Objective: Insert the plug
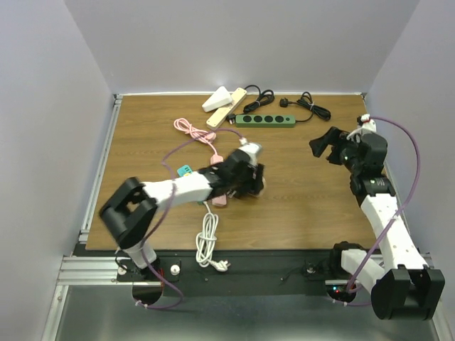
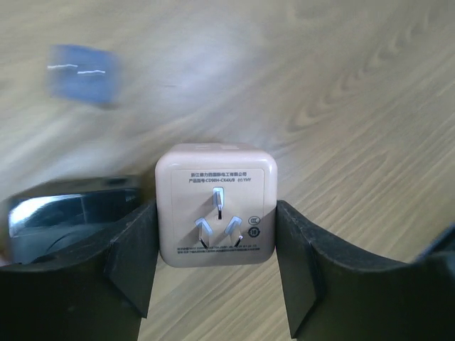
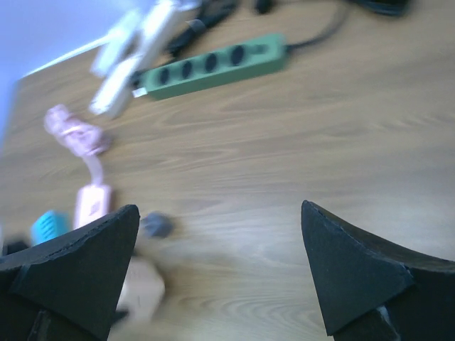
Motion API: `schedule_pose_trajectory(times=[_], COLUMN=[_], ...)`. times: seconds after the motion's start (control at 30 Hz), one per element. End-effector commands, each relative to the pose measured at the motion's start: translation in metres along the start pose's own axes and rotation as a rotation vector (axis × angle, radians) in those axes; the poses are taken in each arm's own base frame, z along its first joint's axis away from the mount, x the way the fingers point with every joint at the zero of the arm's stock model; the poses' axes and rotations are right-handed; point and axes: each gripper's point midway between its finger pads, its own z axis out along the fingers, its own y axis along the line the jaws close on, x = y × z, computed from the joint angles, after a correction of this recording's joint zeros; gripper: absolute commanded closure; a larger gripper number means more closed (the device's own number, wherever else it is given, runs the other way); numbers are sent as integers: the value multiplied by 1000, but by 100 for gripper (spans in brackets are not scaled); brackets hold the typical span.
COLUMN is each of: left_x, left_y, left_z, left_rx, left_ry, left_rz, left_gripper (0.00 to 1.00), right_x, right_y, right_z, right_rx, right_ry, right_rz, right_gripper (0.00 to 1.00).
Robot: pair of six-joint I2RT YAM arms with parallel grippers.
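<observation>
Plug [image 2: 216, 206], rounded beige plastic cube, sits pinched by left pincer [image 2: 216, 245].

Soft, even light, with faint shadows on the bench [image 1: 306, 206]. The right wrist view is blurred in part. The left wrist view shows the plug [image 2: 215, 206] sharp and the background smeared.

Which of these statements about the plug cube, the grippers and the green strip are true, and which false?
1. The plug cube sits between the left gripper's fingers. True.
2. The cube's pins point down into the table. False: its three prongs face up at the wrist camera.
3. The right gripper is open and empty. True.
4. The green power strip lies beside the arm bases. False: it lies at the far side.
</observation>
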Motion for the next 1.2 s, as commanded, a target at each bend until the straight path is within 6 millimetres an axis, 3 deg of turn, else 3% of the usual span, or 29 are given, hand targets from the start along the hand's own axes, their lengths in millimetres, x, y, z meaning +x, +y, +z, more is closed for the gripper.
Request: schedule_pose_trajectory(times=[0.0, 0.1, 0.2, 0.37, 0.4, 0.5, 0.73, 0.8, 1.17], left_x=[-116, -140, -155, -172, -175, -180, -193, -195, -194], left_y=[-4, -13, -30, -51, -58, -67, -76, -80, -84], left_z=[-92, -135, -176, -221, -237, -258, -283, -292, -298], left_rx=[239, 342, 460, 636, 703, 798, 887, 924, 992], left_ry=[-389, -505, -609, -739, -793, -851, -945, -973, -992], left_rz=[-112, -99, -95, -135, -124, -146, -131, -129, -137], left_gripper=[100, 100, 100, 100, 100, 100, 100, 100, 100], right_x=[-30, -32, -39, -52, -50, -49, -35, -33, -36], right_y=[82, 112, 152, 181, 183, 196, 235, 237, 258], right_z=[-20, -30, -60, -98, -103, -109, -125, -123, -134], right_rx=[-395, -567, -834, -1054, -1070, -1121, -1251, -1255, -1323], right_ry=[23, 67, 106, 69, 102, 119, 166, 166, 107], right_rz=[-82, -70, -53, -92, -33, -28, -28, -24, -31], right_gripper=[0, 0, 0, 0, 0, 0, 0, 0, 0])
